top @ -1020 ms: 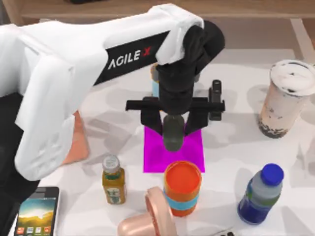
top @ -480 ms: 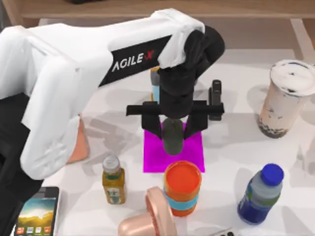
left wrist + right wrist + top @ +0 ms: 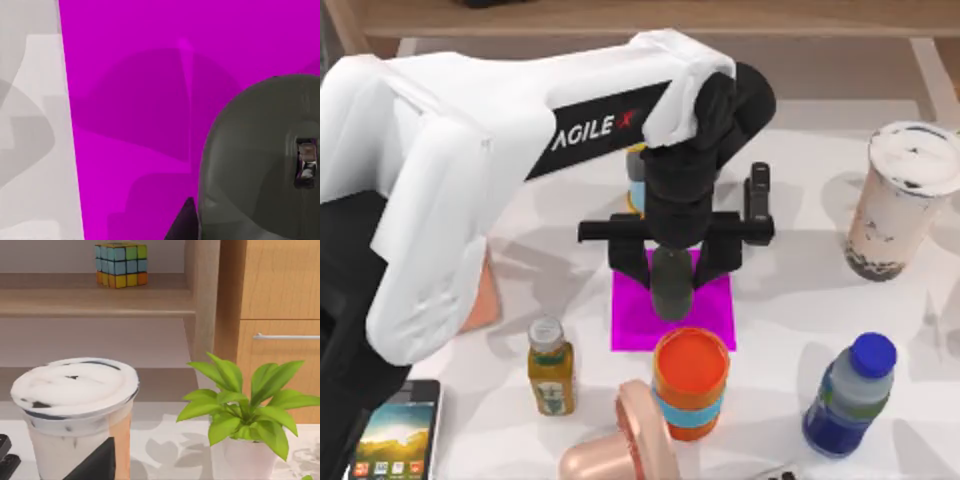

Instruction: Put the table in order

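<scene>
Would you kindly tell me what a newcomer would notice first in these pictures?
The left pincer holds a dark grey mouse over the magenta mat at mid-table. Just in front stands an orange cup, and a milk tea cup stands at the table's right edge.

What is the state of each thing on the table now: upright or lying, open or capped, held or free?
Left gripper: above the magenta mat, shut on the grey mouse.
Orange cup: upright, no lid.
Yellow bottle: upright, capped.
Blue bottle: upright, capped.
Milk tea cup: upright, lidded.
Pink cup: lying on its side.
Phone: flat, screen lit.
Table: cluttered.
</scene>
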### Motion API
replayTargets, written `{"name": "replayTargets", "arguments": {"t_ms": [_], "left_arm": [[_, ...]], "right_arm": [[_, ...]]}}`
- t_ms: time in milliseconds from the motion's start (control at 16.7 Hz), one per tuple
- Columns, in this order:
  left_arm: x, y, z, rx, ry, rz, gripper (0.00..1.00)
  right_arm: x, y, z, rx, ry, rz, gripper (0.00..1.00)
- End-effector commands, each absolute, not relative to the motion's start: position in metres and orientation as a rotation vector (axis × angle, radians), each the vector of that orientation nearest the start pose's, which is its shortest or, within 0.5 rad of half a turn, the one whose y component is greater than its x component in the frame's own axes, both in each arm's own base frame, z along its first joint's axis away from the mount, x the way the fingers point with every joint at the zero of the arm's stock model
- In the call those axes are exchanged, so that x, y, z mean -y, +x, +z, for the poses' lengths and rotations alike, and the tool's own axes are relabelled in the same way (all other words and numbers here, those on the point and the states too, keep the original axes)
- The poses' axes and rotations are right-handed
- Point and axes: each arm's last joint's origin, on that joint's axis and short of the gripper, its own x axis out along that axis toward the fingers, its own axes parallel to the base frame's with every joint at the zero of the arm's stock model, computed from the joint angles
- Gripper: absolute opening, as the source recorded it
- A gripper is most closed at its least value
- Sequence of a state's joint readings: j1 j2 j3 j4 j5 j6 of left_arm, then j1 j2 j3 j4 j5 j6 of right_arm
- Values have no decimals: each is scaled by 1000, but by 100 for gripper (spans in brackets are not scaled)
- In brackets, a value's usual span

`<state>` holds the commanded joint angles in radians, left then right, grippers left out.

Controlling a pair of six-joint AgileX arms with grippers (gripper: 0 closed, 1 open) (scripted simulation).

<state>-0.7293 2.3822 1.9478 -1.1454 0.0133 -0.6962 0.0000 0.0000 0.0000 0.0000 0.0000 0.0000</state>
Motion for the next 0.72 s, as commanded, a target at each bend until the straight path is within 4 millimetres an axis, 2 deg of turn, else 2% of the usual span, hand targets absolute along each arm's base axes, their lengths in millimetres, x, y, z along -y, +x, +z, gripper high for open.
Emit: {"name": "replayTargets", "arguments": {"t_ms": [60,720], "left_arm": [[305,349,134,-1583,17,-17,0],[305,349,134,-1583,17,-17,83]], "right_arm": [[1,106,160,0,0,0,100],[1,106,160,0,0,0,100]]}}
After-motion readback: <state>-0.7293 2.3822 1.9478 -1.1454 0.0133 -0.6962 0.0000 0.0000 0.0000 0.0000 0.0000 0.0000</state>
